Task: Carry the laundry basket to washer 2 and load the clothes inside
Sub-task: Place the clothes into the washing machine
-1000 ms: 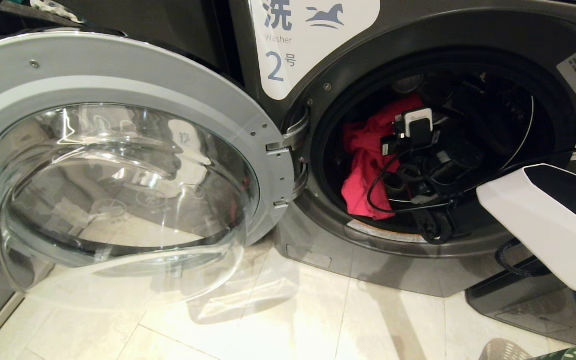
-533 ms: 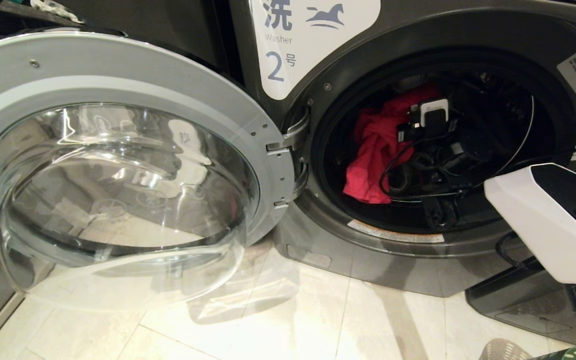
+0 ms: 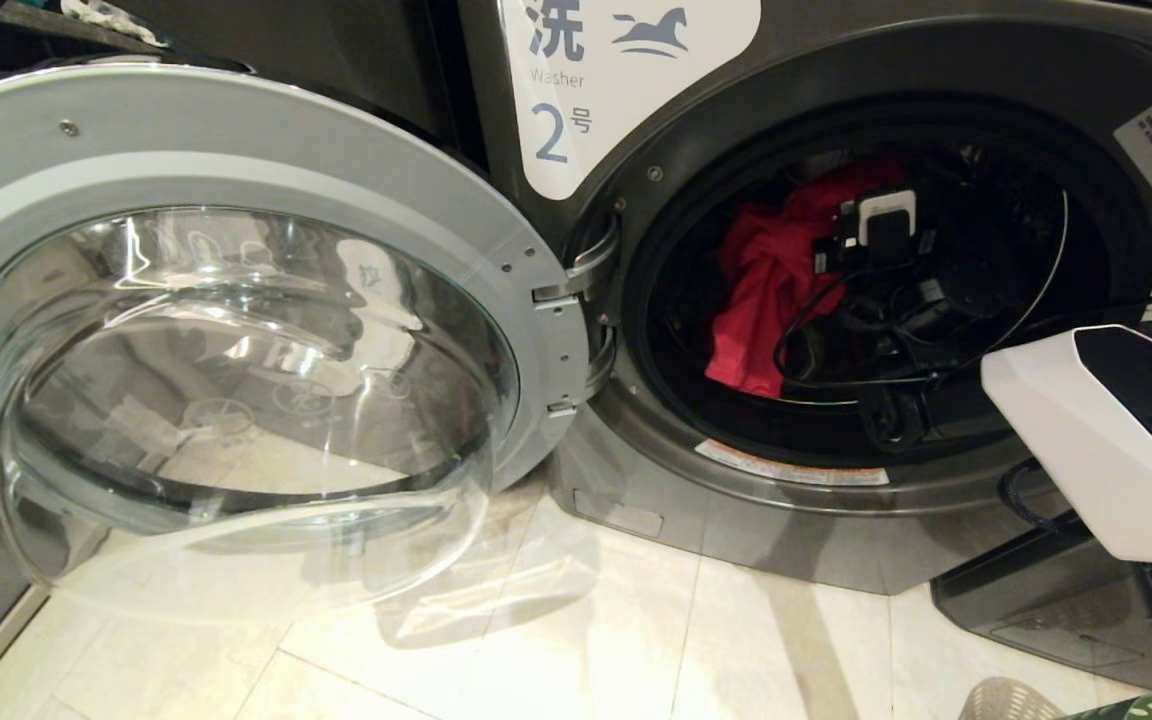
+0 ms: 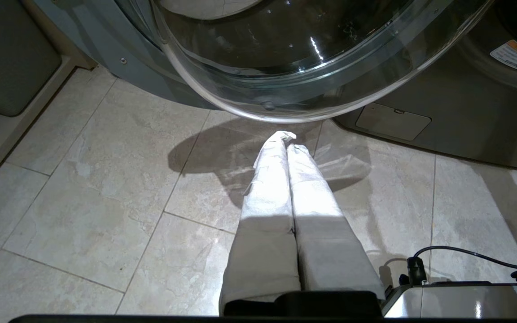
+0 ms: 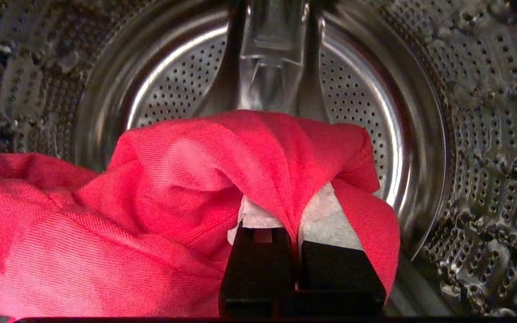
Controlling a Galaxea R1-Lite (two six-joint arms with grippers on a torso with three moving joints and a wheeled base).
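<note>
Pale floor tiles [image 3: 556,640] run up to washer 2 [image 3: 936,60], whose door [image 3: 236,330] stands swung open. Inside the washer's drum [image 5: 487,134], the right gripper [image 5: 295,226] is clamped tight on the red cloth [image 5: 151,211], which drapes over its fingers. Outside the washer, below its door, the left gripper [image 4: 286,140] hangs closed and empty (parked). A corner of the laundry basket [image 3: 1136,708] shows on the tiles before the washer.
</note>
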